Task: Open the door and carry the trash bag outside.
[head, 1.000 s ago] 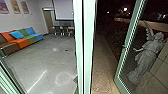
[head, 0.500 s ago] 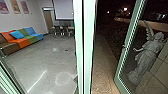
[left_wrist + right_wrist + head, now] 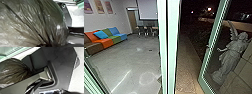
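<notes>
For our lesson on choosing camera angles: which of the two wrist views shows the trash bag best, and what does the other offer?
The left wrist view: the trash bag looms large, its shiny creases plain. The right wrist view shows it smaller, creases gathered together, partly behind a bar of the robot.

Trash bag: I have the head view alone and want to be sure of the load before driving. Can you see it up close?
Observer: Yes. The left wrist view shows the trash bag large, with long folds running together into a dark bunch.
Operator: What does its surface look like?
Observer: Brownish, wrinkled and glossy, with bright glints.
Operator: Can the right wrist view back that up?
Observer: It can: the bag bulges round there too, its creases drawn together at one end.
</notes>
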{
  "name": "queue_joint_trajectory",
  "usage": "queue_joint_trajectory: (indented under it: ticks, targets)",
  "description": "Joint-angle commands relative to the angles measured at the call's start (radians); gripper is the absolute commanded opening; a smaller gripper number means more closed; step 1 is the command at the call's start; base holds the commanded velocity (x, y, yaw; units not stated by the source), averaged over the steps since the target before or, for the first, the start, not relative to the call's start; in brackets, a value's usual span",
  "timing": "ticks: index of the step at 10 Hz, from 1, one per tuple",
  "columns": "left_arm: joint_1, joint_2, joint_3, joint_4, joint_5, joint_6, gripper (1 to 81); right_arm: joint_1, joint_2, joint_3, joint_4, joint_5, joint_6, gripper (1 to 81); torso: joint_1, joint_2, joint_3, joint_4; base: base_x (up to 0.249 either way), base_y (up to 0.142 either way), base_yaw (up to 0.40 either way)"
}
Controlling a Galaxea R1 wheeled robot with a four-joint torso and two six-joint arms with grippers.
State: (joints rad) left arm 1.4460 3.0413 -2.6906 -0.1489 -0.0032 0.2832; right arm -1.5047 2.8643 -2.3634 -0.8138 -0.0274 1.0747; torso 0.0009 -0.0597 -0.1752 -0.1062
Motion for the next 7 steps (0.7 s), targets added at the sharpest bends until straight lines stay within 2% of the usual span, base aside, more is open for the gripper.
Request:
queue_joint_trajectory:
  ticks: [1, 7]
  targets:
    - [-0.046, 0.002, 0.008, 0.009, 0.065, 0.004, 1.0, 0.034, -0.009, 0.021, -0.010, -0.040, -0.004, 81.1, 0.000, 0.000, 0.000, 0.000, 0.000, 0.000, 0.000]
    - [-0.046, 0.001, 0.008, 0.009, 0.065, 0.004, 1.0, 0.033, -0.009, 0.017, -0.018, -0.040, -0.009, 81.1, 0.000, 0.000, 0.000, 0.000, 0.000, 0.000, -0.091]
